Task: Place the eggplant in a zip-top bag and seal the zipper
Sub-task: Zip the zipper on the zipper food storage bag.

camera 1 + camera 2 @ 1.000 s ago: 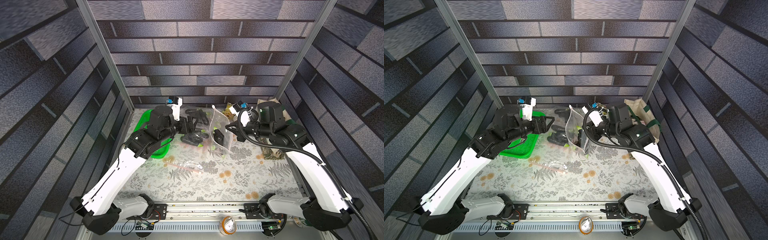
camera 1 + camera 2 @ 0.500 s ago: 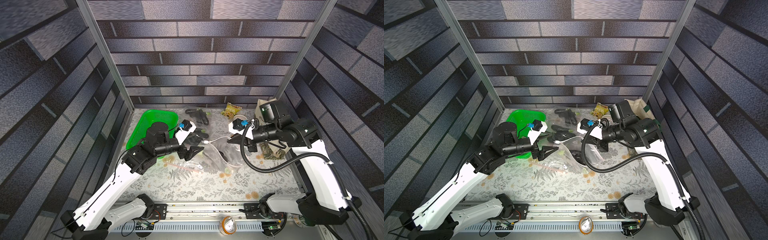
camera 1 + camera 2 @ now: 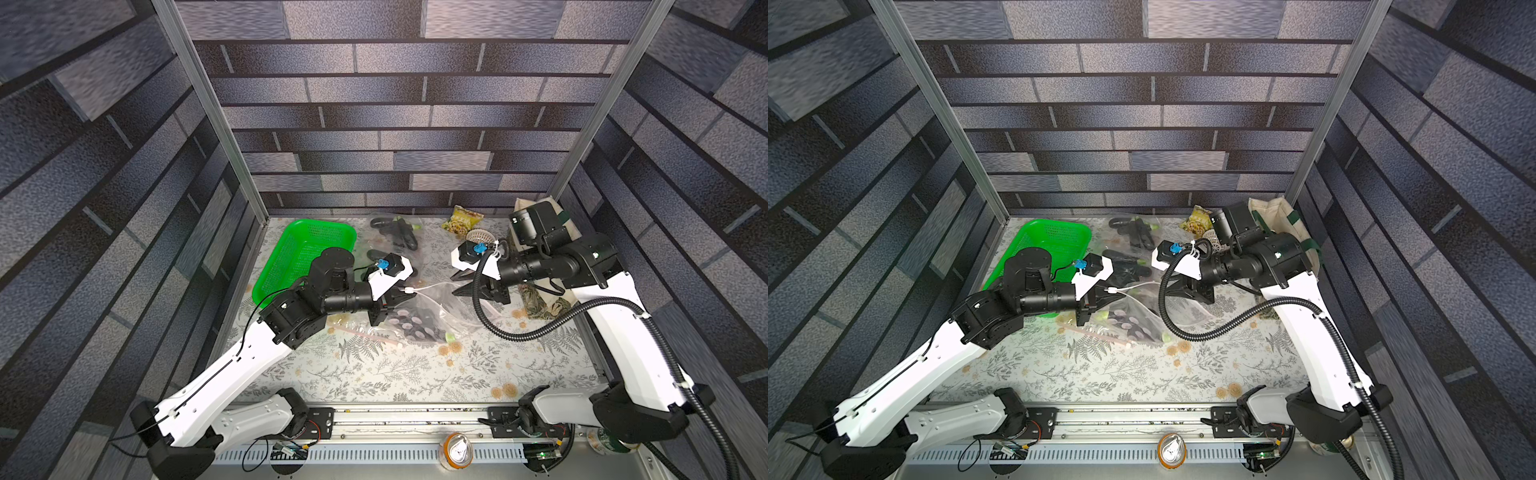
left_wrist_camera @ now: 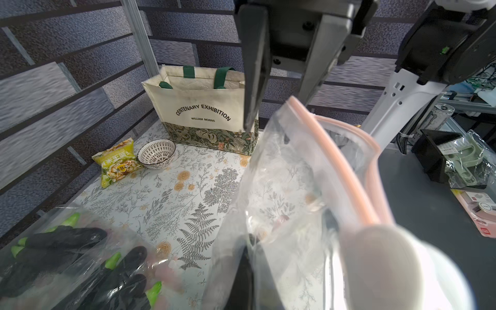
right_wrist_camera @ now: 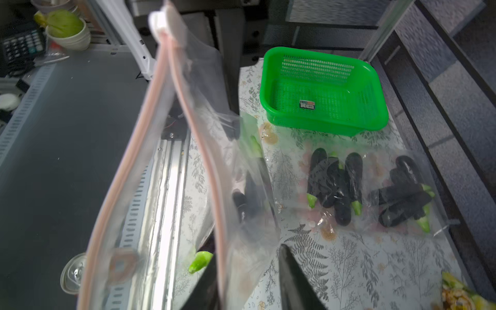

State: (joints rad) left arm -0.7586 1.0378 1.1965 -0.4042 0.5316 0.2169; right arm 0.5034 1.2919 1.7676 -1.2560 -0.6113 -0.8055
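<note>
Clear plastic in the grip: clenching the left gripper (image 3: 401, 293) on the white slider end of the zip-top bag (image 3: 440, 309), right of the green basket (image 3: 291, 257). Holding the right gripper (image 3: 456, 284) released, jaws standing apart on either side of the bag's pink zipper strip at its right end. Sagging onto the floral worktop (image 3: 395, 374) between the two, enclosing the dark, green-stemmed eggplant (image 3: 419, 328), lying slightly nearer than both grippers.
</note>
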